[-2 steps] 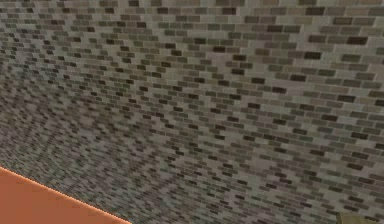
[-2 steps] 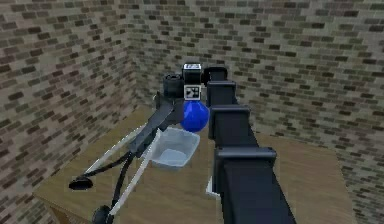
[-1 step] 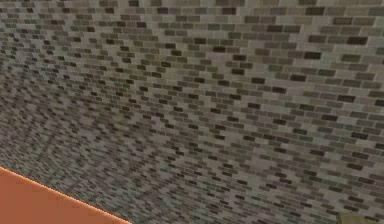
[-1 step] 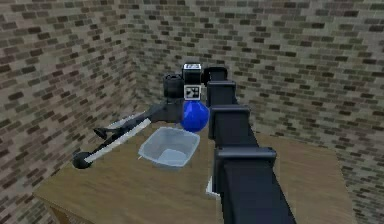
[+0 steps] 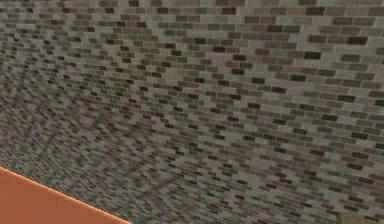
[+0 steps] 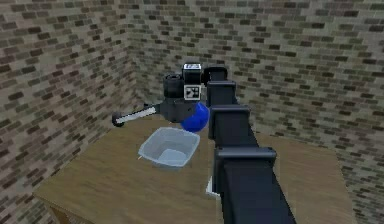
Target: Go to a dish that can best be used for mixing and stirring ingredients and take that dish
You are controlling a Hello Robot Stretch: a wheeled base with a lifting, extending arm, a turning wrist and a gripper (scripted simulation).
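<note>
A pale, see-through square dish (image 6: 168,150) lies on a wooden table (image 6: 110,185) in the arm side view. My arm (image 6: 240,150) reaches out above the table to the right of the dish. The gripper (image 6: 128,117) points left, beyond the dish and higher in the picture, with its thin fingers (image 6: 140,113) against the brick wall. A round blue thing (image 6: 196,118) sits just under the gripper's dark body, between it and the dish. I cannot tell whether the gripper holds anything, or whether the blue thing rests on the table.
The table stands in a corner between two brick walls (image 6: 60,70). In the forward view a brick wall (image 5: 200,100) stands close ahead, with a strip of orange-brown surface (image 5: 35,200) at the bottom left.
</note>
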